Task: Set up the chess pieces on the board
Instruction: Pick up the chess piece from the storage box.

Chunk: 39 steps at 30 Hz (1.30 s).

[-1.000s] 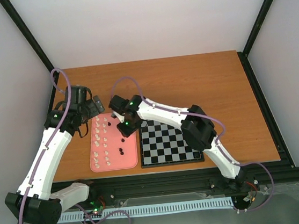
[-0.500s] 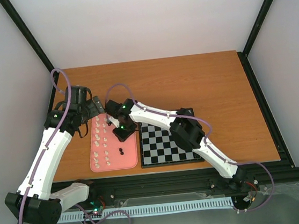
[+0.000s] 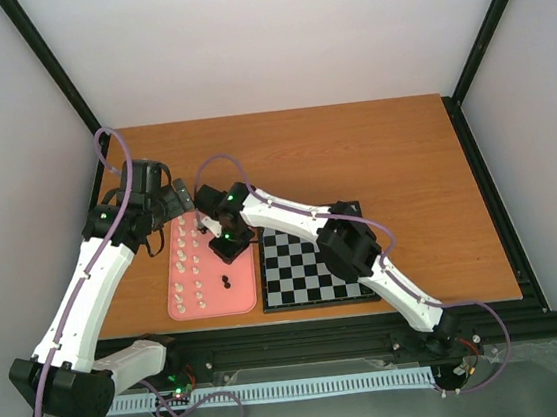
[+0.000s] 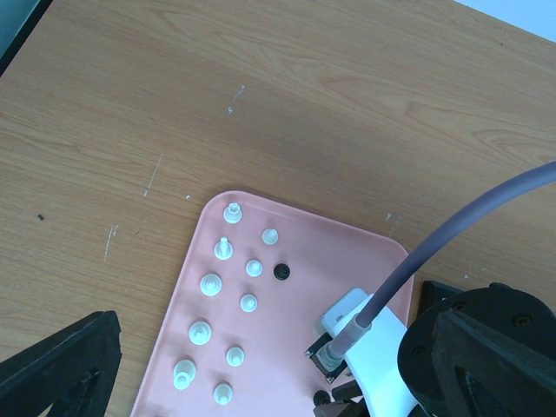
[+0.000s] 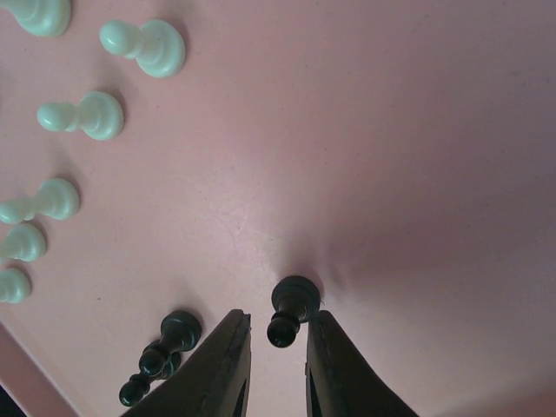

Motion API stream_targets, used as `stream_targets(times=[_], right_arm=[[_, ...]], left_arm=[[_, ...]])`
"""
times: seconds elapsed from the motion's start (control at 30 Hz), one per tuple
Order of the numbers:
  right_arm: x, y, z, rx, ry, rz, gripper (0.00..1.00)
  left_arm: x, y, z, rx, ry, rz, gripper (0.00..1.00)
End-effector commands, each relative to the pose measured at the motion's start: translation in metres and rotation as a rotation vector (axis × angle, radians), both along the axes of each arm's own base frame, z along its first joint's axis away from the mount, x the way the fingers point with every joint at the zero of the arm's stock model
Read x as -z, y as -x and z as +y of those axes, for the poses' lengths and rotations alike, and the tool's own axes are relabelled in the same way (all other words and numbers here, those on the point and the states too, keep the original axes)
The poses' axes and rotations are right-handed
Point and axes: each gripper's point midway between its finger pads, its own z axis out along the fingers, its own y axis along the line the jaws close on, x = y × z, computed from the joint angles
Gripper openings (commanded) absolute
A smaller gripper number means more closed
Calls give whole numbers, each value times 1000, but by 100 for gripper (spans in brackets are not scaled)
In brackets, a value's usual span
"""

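The right gripper (image 5: 276,321) stands narrowly parted around the head of a black pawn (image 5: 294,300) on the pink tray (image 5: 391,130). A pinch this high may tip it, or knock the black piece (image 5: 165,352) just beside.

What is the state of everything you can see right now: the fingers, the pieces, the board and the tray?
Tray, flat on the table, holding pieces.
Board, flat, no pieces on the visible squares.
White pieces, standing on the tray.
Black pawn, upright on the tray, not lifted.
Left fingers, wide open, holding nothing.
Right fingers, slightly apart, tips flanking the black pawn's head.
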Motion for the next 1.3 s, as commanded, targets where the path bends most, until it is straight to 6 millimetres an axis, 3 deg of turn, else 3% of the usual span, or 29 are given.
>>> stream_targets(times=[0.0,0.37,0.6,0.77,0.9,1.13,1.27], right_arm=[[3,4,4,-18,6,5,22],[7,7,4,-22,9,27,15],[4,4,2,-11,20,5,3],[-16,-7,-4,24,12,-63,3],[-54,-24,-16,92,-22,-135,3],[-106,-41,-81,227,0,-202,3],[-100,-34,-138,328,42,-183,3]], left_arm=[[-8,3,4,-3,-11,-17,100],[-8,4,4,-2,-11,-16,100],[-8,6,5,0,-16,-17,100],[-9,5,4,2,-13,-23,100],[-10,6,5,-2,-12,-30,100],[-10,4,5,-2,-16,-31,100],[-9,2,4,2,-11,-34,100]])
